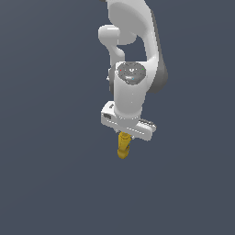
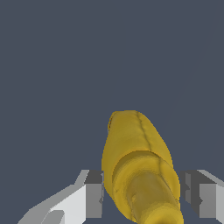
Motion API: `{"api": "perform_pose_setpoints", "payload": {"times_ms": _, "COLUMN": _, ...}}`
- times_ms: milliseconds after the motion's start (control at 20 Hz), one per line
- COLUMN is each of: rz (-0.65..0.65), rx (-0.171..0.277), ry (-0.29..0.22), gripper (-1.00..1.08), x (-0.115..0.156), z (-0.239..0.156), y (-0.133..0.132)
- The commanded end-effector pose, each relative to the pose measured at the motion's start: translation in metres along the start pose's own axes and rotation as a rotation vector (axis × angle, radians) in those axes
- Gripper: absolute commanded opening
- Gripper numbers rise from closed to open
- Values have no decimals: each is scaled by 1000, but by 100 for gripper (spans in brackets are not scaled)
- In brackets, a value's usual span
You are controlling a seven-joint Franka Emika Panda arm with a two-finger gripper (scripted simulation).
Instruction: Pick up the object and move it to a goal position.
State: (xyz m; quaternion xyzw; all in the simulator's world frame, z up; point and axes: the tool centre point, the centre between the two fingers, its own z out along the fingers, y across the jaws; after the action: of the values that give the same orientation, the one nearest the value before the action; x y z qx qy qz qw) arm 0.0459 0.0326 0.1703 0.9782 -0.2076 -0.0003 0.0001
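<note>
Bottle hangs long axis near vertical beneath end effector, fingers flanking it; grip contact unclear.

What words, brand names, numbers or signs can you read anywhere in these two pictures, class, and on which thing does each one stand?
None can be read.
Mustard-yellow bottle: plain yellow surface in both views, no label text showing.
Pincer and white arm: no lettering; the small coloured specks on the grey disc are too small to read as signs.

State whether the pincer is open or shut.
Unclear: in the wrist view both fingers flank the yellow bottle, but whether they are shut on it can't be made out.
</note>
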Motion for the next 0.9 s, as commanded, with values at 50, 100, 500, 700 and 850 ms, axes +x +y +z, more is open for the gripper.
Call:
{"api": "perform_pose_setpoints", "payload": {"times_ms": 50, "rz": 0, "rx": 0, "ry": 1, "gripper": -100, "x": 0, "z": 0, "y": 0}}
{"api": "perform_pose_setpoints", "payload": {"times_ms": 100, "rz": 0, "rx": 0, "ry": 1, "gripper": -100, "x": 0, "z": 0, "y": 0}}
{"api": "perform_pose_setpoints", "payload": {"times_ms": 500, "rz": 0, "rx": 0, "ry": 0, "gripper": -100, "x": -1, "z": -3, "y": 0}}
{"api": "perform_pose_setpoints", "payload": {"times_ms": 700, "rz": 0, "rx": 0, "ry": 0, "gripper": -100, "x": -3, "z": -16, "y": 1}}
{"api": "perform_pose_setpoints", "payload": {"times_ms": 850, "rz": 0, "rx": 0, "ry": 0, "gripper": -100, "x": -7, "z": -33, "y": 3}}
